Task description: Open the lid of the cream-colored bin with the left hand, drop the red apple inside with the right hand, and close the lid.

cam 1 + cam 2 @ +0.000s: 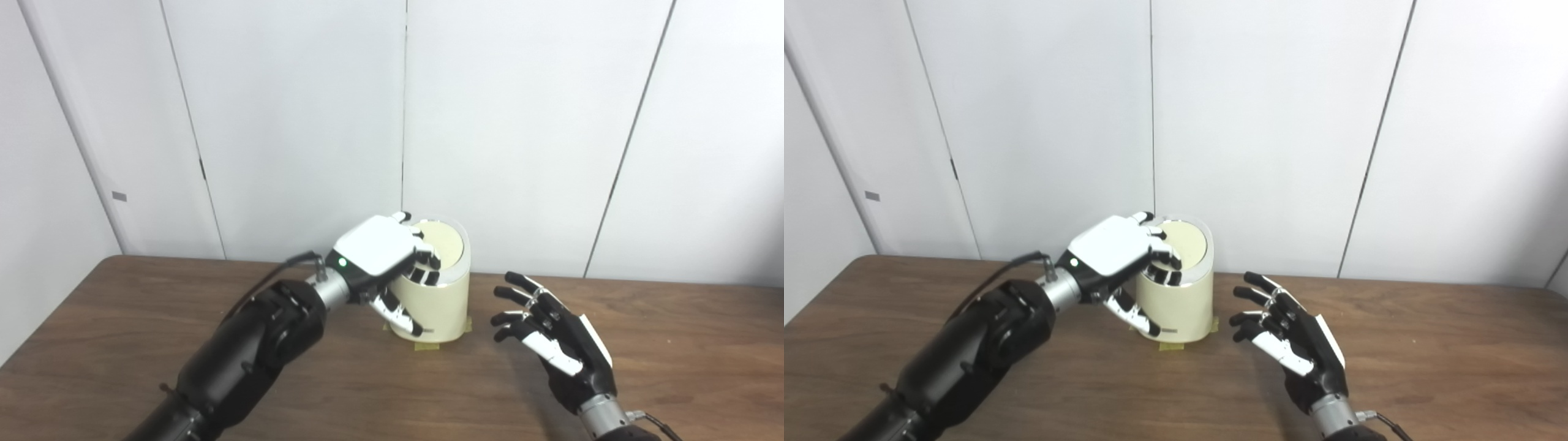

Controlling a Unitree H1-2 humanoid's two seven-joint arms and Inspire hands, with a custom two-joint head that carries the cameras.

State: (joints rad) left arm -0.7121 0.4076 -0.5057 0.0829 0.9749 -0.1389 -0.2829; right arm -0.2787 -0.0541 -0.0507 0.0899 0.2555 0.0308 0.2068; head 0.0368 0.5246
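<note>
— Where is the cream-colored bin (436, 306) standing?

— Near the far edge of the wooden table (674, 343), close to the white wall panels (520, 122), with yellowish tape (430, 346) showing at its base. Its lid (1185, 243) lies down flat in the rim.

— And the left hand (383, 257)?

— It rests on the bin's top from the left side. The fingers (1165, 257) curl over the near edge of the lid, while the thumb (401, 315) runs down the front of the bin's wall (a green light glows at the wrist). But it is open, not closed around the bin's top edge.

— The right hand (1289, 340)?

— It hovers just to the right of the bin, apart from it, palm turned toward the bin, fingers spread and slightly bent, holding nothing.

— The red apple?

— I can't see it anywhere on the table or in either hand.
</note>
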